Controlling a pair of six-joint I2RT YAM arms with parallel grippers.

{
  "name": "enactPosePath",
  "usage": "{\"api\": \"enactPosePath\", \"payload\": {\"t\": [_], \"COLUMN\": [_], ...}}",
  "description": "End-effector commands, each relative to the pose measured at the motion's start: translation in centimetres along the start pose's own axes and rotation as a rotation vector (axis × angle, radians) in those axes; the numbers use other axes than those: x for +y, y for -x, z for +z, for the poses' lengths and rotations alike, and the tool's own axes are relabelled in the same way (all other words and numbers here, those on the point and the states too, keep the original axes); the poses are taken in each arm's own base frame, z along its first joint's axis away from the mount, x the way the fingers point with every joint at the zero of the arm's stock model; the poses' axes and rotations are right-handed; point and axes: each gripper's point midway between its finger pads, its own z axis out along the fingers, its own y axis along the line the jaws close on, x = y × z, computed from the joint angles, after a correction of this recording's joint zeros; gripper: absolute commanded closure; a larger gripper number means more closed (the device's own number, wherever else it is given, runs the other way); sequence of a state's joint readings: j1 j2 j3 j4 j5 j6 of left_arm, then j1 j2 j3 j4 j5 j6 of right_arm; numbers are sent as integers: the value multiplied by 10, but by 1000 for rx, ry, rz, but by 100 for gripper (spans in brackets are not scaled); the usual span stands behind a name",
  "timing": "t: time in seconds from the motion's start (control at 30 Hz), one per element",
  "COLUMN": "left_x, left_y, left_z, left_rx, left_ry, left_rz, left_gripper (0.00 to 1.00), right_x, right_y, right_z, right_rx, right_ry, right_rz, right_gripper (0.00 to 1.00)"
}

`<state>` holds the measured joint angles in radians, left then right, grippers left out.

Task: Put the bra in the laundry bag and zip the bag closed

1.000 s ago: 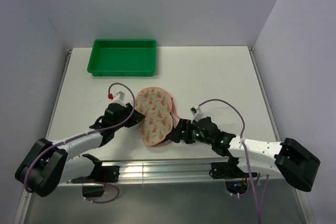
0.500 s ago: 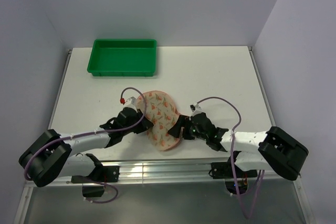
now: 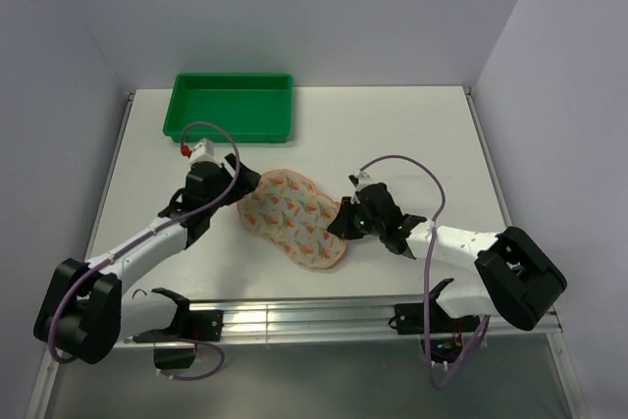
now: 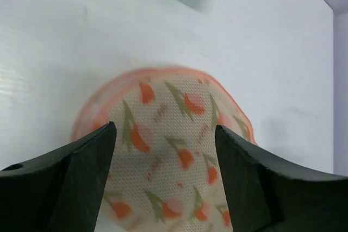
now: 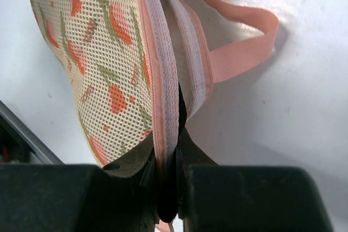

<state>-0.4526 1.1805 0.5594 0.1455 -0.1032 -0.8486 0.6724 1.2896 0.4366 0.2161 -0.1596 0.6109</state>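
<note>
By the laundry bag (image 5: 98, 52), right-wrist-only pink loop (image 5: 242, 42).

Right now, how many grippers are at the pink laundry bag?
2. The left gripper is at the laundry bag's far-left end, jaws open. The right gripper is at its right edge, shut on the zipper edging. Neither is hidden.

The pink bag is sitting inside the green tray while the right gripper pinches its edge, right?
No. The laundry bag lies on the white table in front of the green tray, not inside it, as the top external view shows. The right gripper does pinch its edge.
</note>
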Motion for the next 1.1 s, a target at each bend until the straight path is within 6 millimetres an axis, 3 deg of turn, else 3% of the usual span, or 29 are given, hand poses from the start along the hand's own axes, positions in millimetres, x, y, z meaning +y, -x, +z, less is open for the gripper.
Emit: {"api": "enactPosePath", "payload": {"t": [0.0, 0.27, 0.47, 0.67, 0.7, 0.8, 0.97, 1.03, 1.07], "left_x": [12, 68, 76, 77, 78, 77, 70, 62, 63], "left_y": [15, -11, -26, -45, -48, -53, -74, -79, -91], "left_z": [9, -7, 2, 3, 2, -2, -17, -23, -27], "left_rx": [-15, 6, 84, 156, 160, 172, 219, 222, 244], "left_ry": [-34, 69, 99, 78, 79, 59, -25, -61, -62], "left_rz": [70, 79, 81, 37, 30, 16, -41, -63, -63], "left_gripper": [19, 11, 14, 62, 78, 97, 100, 100, 100], "right_x": [-2, 13, 10, 3, 4, -3, -17, -18, -19], "right_y": [-2, 0, 16, 36, 41, 53, 71, 91, 104], "right_z": [-4, -2, -1, 2, 3, 9, 28, 34, 43], "right_rx": [100, 191, 189, 157, 150, 142, 145, 128, 120], "right_ry": [28, 134, 118, 90, 91, 57, -6, -29, -40], "right_rz": [-170, -221, -241, -227, -231, -226, -218, -231, -254], "right_gripper": [89, 91, 91, 91, 91, 91, 89, 89, 88]}}
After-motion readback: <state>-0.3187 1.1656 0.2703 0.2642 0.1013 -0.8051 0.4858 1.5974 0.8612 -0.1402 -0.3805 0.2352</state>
